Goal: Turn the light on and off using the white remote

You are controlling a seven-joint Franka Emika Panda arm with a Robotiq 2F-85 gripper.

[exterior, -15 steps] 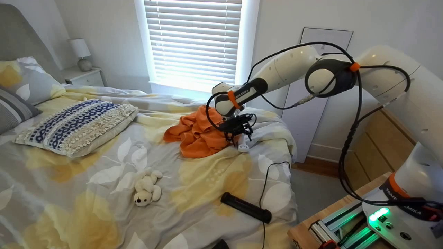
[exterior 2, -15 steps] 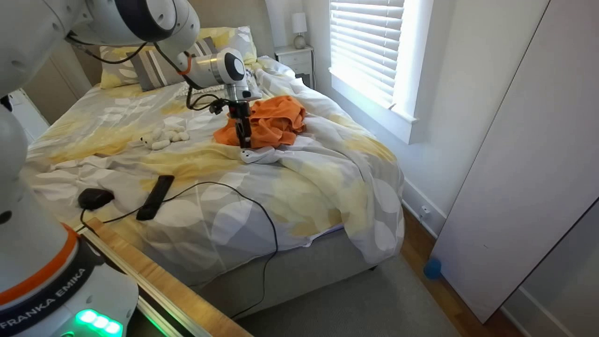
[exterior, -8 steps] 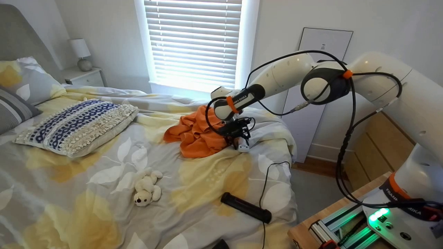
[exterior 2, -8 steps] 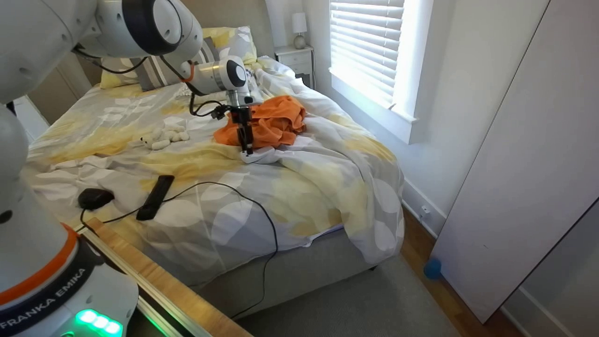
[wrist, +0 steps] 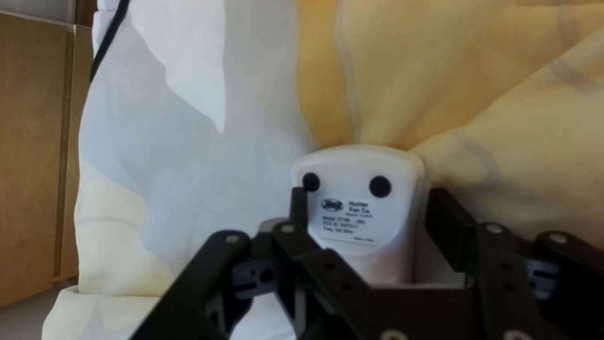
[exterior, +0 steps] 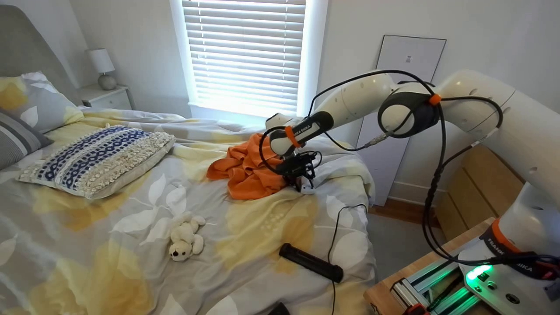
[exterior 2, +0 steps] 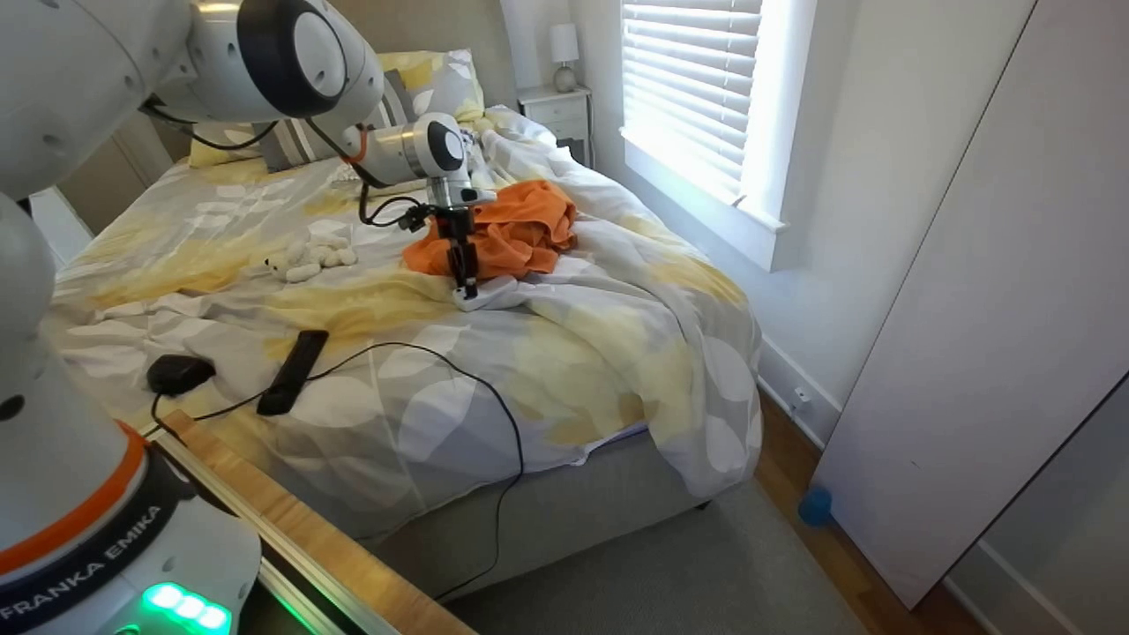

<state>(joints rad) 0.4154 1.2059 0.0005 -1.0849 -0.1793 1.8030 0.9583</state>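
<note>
The white remote point(wrist: 358, 212) lies on the bed with its label side up. The label reads Hunter Fan Co., with a black round pad on either side above it. The remote also shows in both exterior views point(exterior: 309, 190) point(exterior 2: 487, 298), partly behind the gripper. My gripper point(wrist: 369, 203) is open and low over the remote, pointing down, with one finger on each side. The left finger point(wrist: 298, 205) overlaps the remote's left edge in the wrist view. A gap shows between the right finger and the remote. The remote's lower part is hidden by the gripper.
An orange cloth point(exterior: 251, 170) lies bunched beside the gripper. A white stuffed bear point(exterior: 187, 236), a black bar-shaped device point(exterior: 310, 262) and a black cable point(exterior 2: 414, 347) lie on the bed. A lamp point(exterior: 101, 63) stands on the nightstand behind the bed.
My gripper has moved down from just above the remote until its fingers stand on both sides of it. The remote has not visibly moved.
</note>
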